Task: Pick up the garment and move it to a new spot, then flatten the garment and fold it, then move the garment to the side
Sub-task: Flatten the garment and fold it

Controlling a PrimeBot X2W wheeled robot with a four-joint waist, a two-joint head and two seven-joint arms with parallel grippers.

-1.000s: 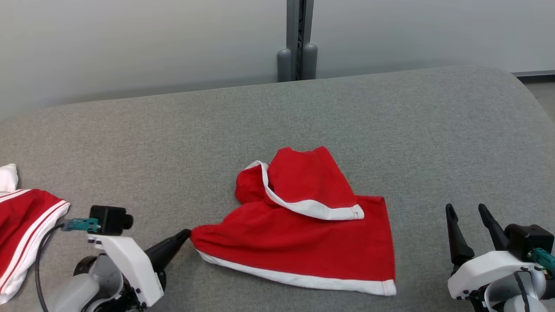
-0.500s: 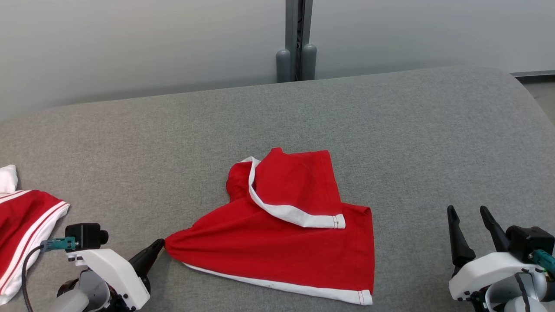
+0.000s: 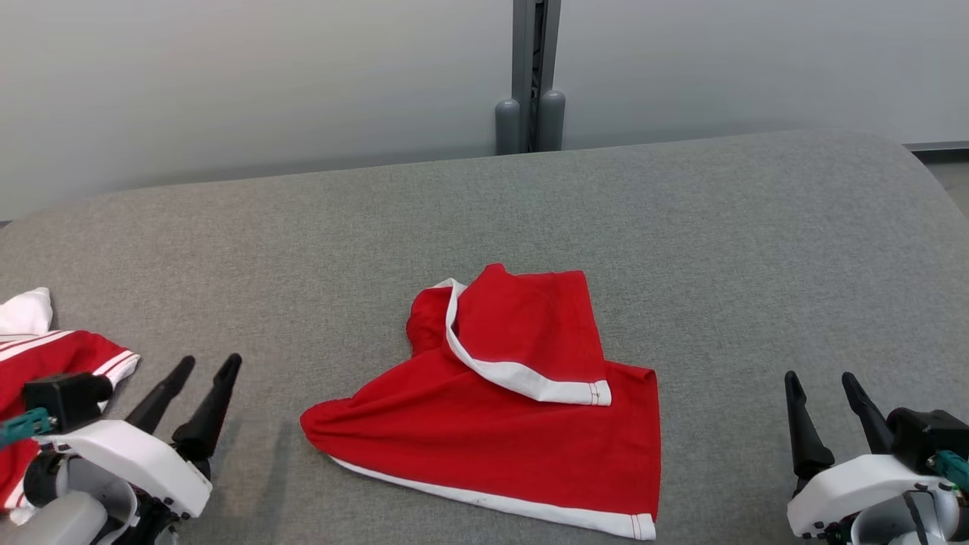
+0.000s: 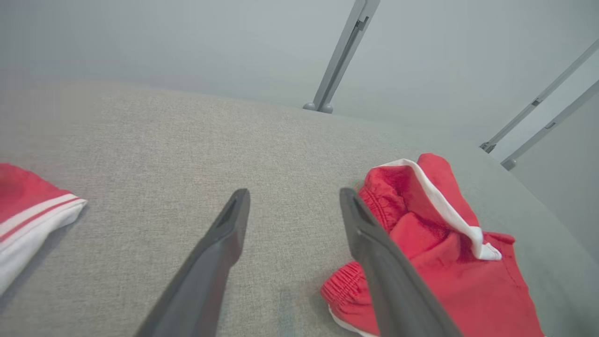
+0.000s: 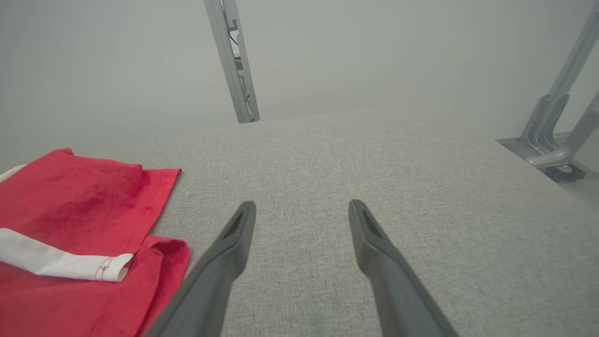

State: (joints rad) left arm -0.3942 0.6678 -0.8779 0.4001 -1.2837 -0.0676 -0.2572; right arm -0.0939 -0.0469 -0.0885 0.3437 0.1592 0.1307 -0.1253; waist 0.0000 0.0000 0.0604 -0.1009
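With left hand (image 3: pixel 212 361) and right hand (image 3: pixel 819 376) open and empty, risks pinching two layers of the rumpled garment (image 3: pixel 492 439), bunching it more.

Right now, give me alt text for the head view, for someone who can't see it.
A red garment with white trim lies rumpled on a grey cushioned surface. Open left tool and open right tool flank it, touching nothing; another red-and-white garment lies far left.

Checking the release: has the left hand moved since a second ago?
Yes. The left hand has let go and drawn back left from the red garment, toward the striped cloth.
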